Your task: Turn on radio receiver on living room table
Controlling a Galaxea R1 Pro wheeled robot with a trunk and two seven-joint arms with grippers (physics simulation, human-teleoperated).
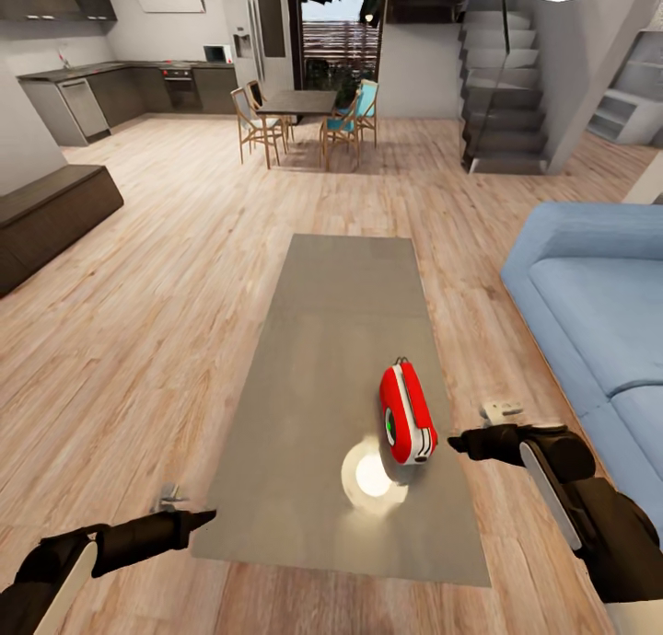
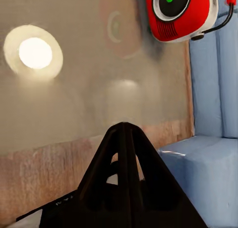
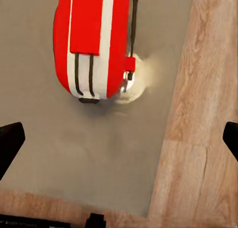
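The radio receiver (image 1: 407,413) stands on the long grey counter (image 1: 322,359) in the lower middle of the head view, toward the counter's right edge and near end, with its round dial facing left and a bright lamp reflection (image 1: 373,476) on the surface just beside it. In the left wrist view the radio receiver (image 2: 182,12) sits at the upper right, cut off by the frame's top edge — a green dot shows in the centre of its dial. The right wrist view looks down on its red-and-white top (image 3: 94,42), again cropped at the top of the frame.

The right hand (image 1: 458,443) reaches in from the lower right of the head view, its tip close to the radio's near end but not touching it. In the right wrist view its two dark fingertips (image 3: 10,141) show at opposite edges of the frame, spread wide. The left hand (image 1: 204,519) hangs at the lower left, over the wood floor (image 1: 138,340) just off the counter's near left corner; in its own wrist view the fingers (image 2: 124,158) meet in a single dark point, closed on nothing.

A blue sofa (image 1: 589,304) runs along the right side, partly cut off. Far back in the upper frame stand a dining table with chairs (image 1: 299,110), a kitchen and a staircase (image 1: 502,92) — details there are too small to make out.
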